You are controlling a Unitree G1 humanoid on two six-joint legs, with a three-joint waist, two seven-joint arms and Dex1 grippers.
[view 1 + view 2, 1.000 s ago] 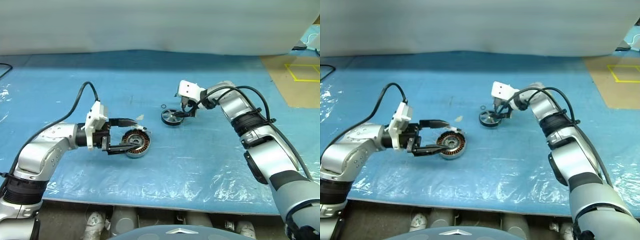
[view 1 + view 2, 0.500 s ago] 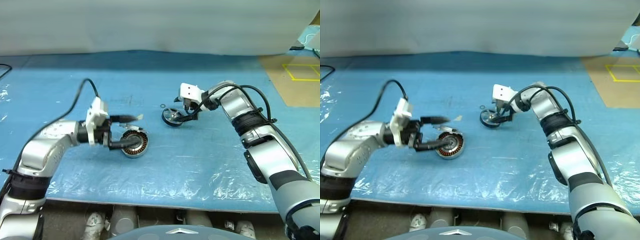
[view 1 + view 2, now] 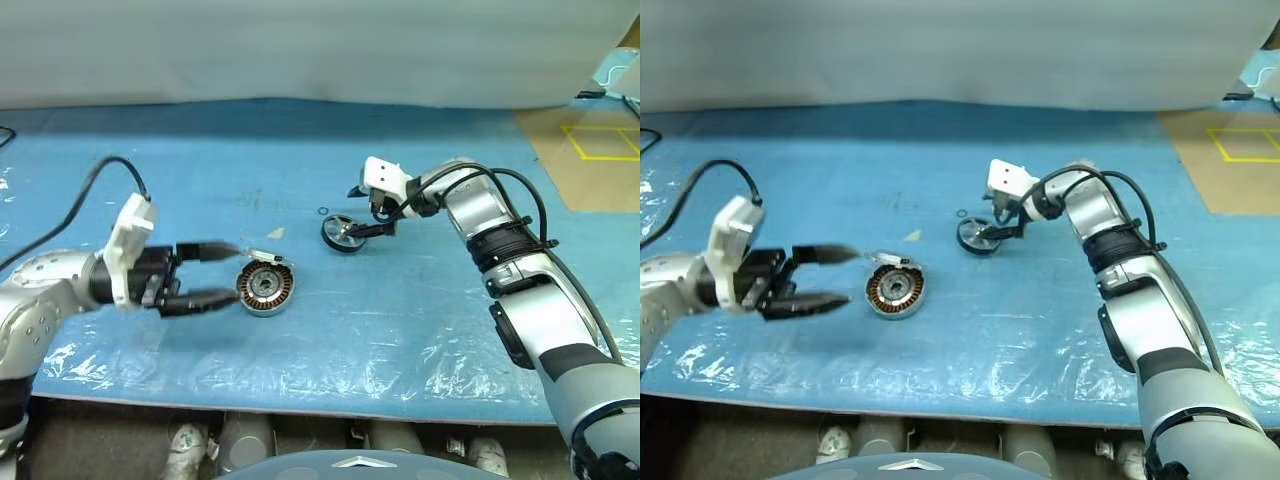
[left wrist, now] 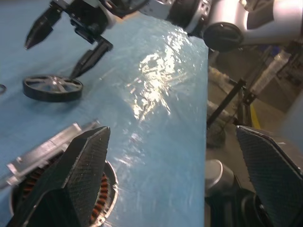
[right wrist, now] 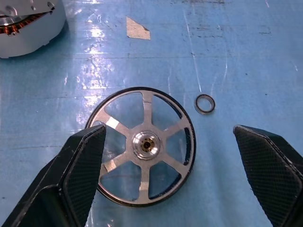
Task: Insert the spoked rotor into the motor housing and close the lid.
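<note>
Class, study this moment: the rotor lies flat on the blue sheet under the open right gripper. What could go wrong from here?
1. The right gripper hangs open over the flat spoked rotor; its fingers might slip off the thin rim.
2. The tiny black ring beside the rotor could get knocked away.
3. The motor housing lies unheld, so it may slide at insertion.

Head pair looking forward and down over the blue table (image 3: pixel 330 330) from above; left wrist view low and close, facing right across the housing (image 4: pixel 57 184) toward the rotor (image 4: pixel 52 88); right wrist view straight down, close, sharing both.
</note>
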